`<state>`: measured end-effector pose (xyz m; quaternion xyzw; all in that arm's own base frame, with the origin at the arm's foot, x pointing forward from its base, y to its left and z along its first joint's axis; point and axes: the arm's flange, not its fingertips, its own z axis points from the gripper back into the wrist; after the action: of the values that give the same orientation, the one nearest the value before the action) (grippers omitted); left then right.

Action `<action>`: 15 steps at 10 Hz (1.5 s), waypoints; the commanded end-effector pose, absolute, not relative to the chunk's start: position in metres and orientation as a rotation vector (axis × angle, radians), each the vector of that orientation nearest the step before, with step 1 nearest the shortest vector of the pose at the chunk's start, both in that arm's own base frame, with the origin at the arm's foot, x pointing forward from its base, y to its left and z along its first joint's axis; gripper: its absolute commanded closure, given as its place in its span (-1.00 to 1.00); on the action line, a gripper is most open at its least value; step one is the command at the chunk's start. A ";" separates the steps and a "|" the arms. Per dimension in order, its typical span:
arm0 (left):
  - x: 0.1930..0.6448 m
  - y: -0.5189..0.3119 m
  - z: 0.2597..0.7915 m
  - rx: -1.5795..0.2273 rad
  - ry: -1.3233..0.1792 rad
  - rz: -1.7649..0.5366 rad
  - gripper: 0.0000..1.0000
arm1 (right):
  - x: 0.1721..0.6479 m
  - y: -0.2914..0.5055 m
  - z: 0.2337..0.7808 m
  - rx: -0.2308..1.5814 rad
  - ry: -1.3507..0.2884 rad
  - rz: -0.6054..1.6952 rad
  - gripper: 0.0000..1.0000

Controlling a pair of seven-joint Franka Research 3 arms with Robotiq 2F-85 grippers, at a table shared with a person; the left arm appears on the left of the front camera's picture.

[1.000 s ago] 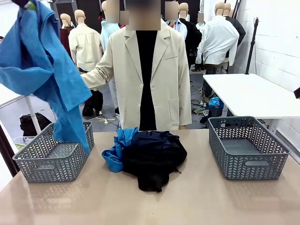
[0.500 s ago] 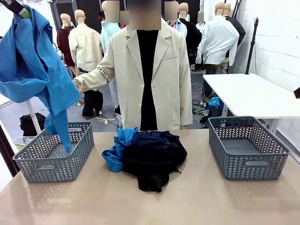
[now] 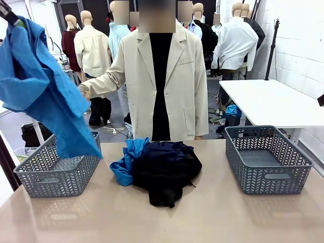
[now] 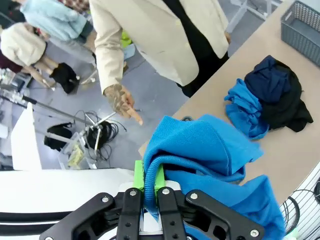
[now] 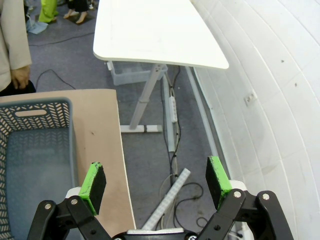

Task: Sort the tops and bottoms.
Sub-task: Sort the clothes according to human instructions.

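A: Hanging high at far left, the left gripper (image 3: 11, 15) is holding a blue garment (image 3: 43, 96), its tail dangling over the left basket (image 3: 35, 177).

B: The left wrist view is showing the pads clamped on a fold. Middle?

A: The pile (image 3: 162, 169) is sitting between the baskets, with bare table around it.

B: The right gripper (image 5: 156, 177) is hovering, fingers apart, beyond the right basket (image 5: 35, 165) and the table edge.

Lab-type workroom. Ahead of the right gripper (image 5: 155, 172): white-painted brick wall (image 5: 270, 75), white work table (image 5: 155, 35). Beyond the left gripper (image 4: 149, 175): loose cables (image 4: 102, 131) on bare grey floor (image 4: 165, 95).
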<state>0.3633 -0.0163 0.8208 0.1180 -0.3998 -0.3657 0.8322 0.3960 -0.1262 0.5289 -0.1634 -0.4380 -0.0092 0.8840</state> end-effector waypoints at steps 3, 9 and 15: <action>0.380 0.009 0.797 0.177 -0.781 -0.750 1.00 | 0.397 -0.124 0.528 -0.350 -0.906 -0.002 -1.00; 0.364 0.038 0.706 0.043 -0.623 -0.684 1.00 | 0.397 -0.124 0.528 -0.350 -0.906 -0.002 -1.00; 0.401 0.031 0.691 0.077 -0.583 -0.688 1.00 | 0.397 -0.124 0.528 -0.350 -0.906 -0.002 -1.00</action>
<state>0.3798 0.0274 0.6984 0.0348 -0.2950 -0.3303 0.8959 0.3961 -0.1257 0.5290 -0.1631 -0.4381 -0.0087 0.8839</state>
